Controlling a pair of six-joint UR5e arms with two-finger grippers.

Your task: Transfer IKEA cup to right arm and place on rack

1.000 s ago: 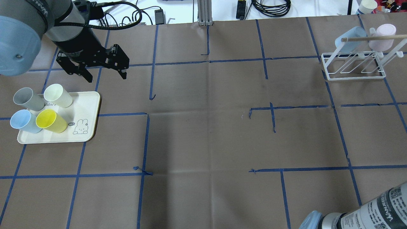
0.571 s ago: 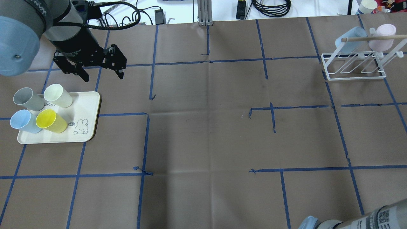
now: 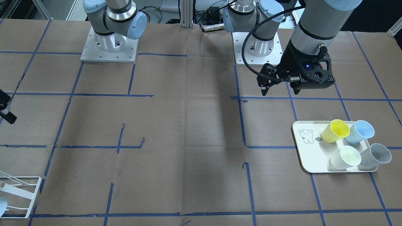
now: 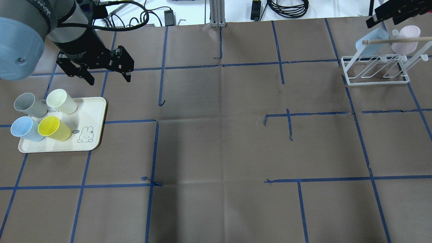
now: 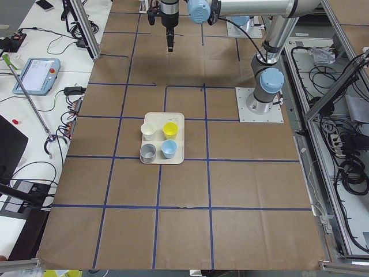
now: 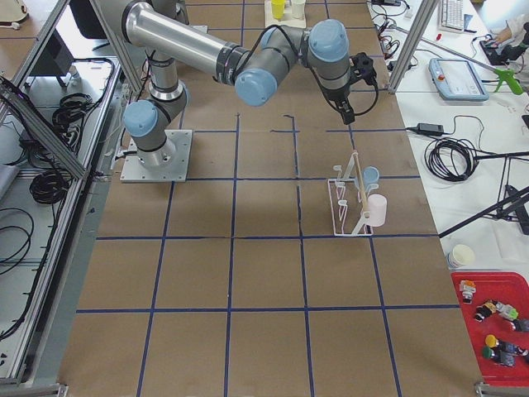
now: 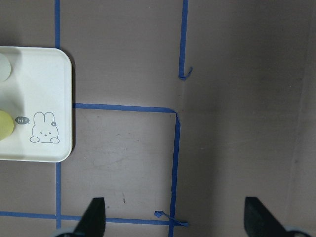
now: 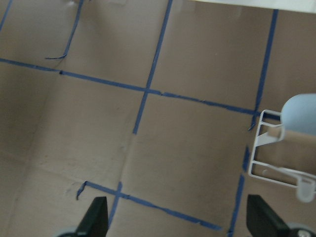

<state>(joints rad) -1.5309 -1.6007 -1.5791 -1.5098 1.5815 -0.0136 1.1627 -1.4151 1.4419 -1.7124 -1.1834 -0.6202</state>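
Overhead exterior view: the cream cup [image 4: 60, 101], grey cup [image 4: 28, 104], yellow cup [image 4: 52, 128] and blue cup [image 4: 24, 129] stand mouth-up, packed close at one end of the bunny tray [image 4: 91, 111]. None is lifted yet. The left gripper [image 4: 108, 79] hangs beyond the tray's bunny end, nearest the yellow cup, with its jaws spread wide and holding nothing. The right gripper [image 8: 175, 207] is well away across the table, near the rack [image 4: 378, 82], with its fingers likewise apart and empty. The rack already carries a pale-blue cup [image 4: 371, 42] and a pink cup [image 4: 406, 38].

The crowding looks like the main hazard. A finger coming down between neighbouring cups could tip one over or shove the light tray. The cups are smooth and tapered, so a shallow or off-centre pinch may let one slide out on the way to the hand-over. If the left jaws release before the right ones have closed, the cup drops. At the rack, a careless approach could knock the two cups already hanging there.
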